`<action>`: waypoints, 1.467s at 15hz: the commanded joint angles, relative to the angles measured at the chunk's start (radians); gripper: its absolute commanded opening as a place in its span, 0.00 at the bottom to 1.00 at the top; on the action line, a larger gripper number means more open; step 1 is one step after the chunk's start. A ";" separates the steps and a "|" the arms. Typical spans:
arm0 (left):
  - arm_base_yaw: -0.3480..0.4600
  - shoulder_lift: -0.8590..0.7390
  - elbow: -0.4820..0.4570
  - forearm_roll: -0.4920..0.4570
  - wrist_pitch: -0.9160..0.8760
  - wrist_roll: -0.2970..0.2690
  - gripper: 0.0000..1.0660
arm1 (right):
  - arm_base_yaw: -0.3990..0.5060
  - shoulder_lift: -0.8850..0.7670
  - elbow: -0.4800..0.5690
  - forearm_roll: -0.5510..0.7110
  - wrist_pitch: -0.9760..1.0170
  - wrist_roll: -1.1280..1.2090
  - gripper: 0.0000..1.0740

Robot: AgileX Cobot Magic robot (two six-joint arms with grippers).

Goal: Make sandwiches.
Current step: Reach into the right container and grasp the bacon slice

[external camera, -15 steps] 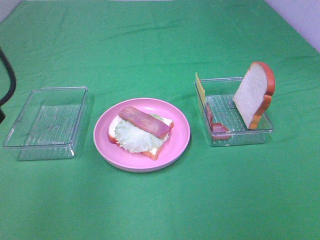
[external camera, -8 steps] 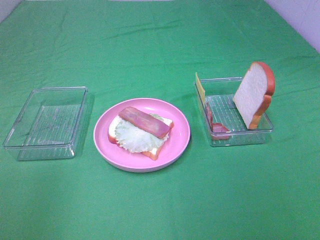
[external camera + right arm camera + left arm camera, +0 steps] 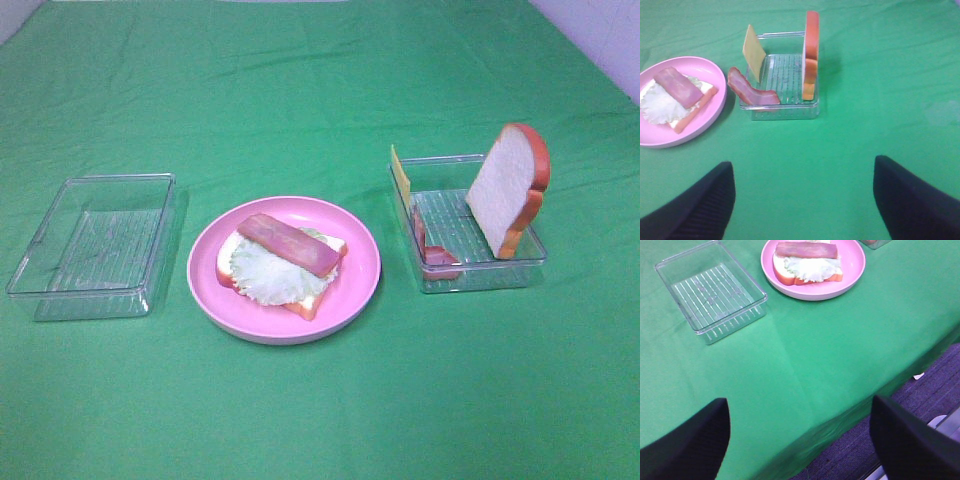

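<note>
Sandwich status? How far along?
Done: on the plate, a bread slice carries lettuce and one bacon strip.
In hand: nothing. The left gripper and right gripper are both open, away from the food.
Left: the cheese, second bacon strip and upright bread slice wait in the tray.

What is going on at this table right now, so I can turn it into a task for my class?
A two-armed robot is partway through building a toy sandwich. On the pink plate lie a bread slice, lettuce and a bacon strip on top. The second bread slice, a cheese slice and a spare bacon strip sit in the clear tray on the right. The left tool and right tool are open, hold nothing and hang back from the food.
</note>
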 commanded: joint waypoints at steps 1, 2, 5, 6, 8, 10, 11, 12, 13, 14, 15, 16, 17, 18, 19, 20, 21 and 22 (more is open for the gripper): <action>-0.002 -0.070 0.064 -0.033 -0.069 0.012 0.69 | -0.003 0.280 -0.012 0.195 -0.090 -0.149 0.68; -0.002 -0.071 0.071 -0.031 -0.093 0.011 0.69 | -0.003 0.321 -0.018 0.231 -0.092 -0.178 0.68; -0.002 -0.068 0.109 -0.026 -0.179 0.012 0.69 | -0.002 0.618 -0.105 0.392 -0.087 -0.370 0.67; -0.002 -0.064 0.109 -0.020 -0.180 0.012 0.69 | -0.002 0.703 -0.150 0.410 -0.083 -0.407 0.67; -0.002 -0.065 0.109 -0.020 -0.179 0.017 0.69 | -0.002 0.893 -0.293 0.409 -0.055 -0.427 0.66; -0.002 -0.065 0.109 -0.020 -0.178 0.020 0.69 | -0.002 1.004 -0.396 0.408 -0.023 -0.427 0.66; -0.002 -0.070 0.109 -0.021 -0.178 0.021 0.69 | -0.002 1.031 -0.423 0.408 -0.011 -0.427 0.66; -0.002 -0.075 0.109 -0.021 -0.178 0.021 0.69 | 0.011 1.074 -0.471 0.405 0.007 -0.426 0.65; -0.002 -0.091 0.109 -0.021 -0.178 0.021 0.69 | 0.054 1.113 -0.511 0.365 0.006 -0.418 0.64; -0.002 -0.121 0.109 -0.021 -0.178 0.022 0.69 | 0.117 1.149 -0.545 0.307 0.003 -0.379 0.63; -0.002 -0.127 0.110 -0.018 -0.178 0.022 0.69 | 0.181 1.184 -0.581 0.228 -0.002 -0.306 0.62; -0.002 -0.122 0.110 -0.022 -0.178 0.029 0.69 | 0.240 1.220 -0.617 0.156 -0.001 -0.205 0.62; -0.002 -0.122 0.110 -0.025 -0.178 0.035 0.69 | 0.337 1.308 -0.695 0.037 0.017 -0.030 0.62; -0.002 -0.122 0.110 -0.024 -0.179 0.038 0.69 | 0.352 1.327 -0.712 0.012 0.024 -0.005 0.62; -0.002 -0.122 0.110 -0.024 -0.179 0.038 0.69 | 0.388 1.386 -0.756 -0.026 0.044 0.055 0.62; -0.002 -0.122 0.110 -0.024 -0.179 0.038 0.69 | 0.400 1.425 -0.783 -0.033 0.052 0.083 0.62; -0.002 -0.122 0.110 -0.024 -0.179 0.038 0.69 | 0.405 1.472 -0.812 -0.030 0.060 0.102 0.62; -0.002 -0.121 0.110 -0.024 -0.179 0.038 0.69 | 0.405 1.513 -0.837 -0.030 0.068 0.112 0.62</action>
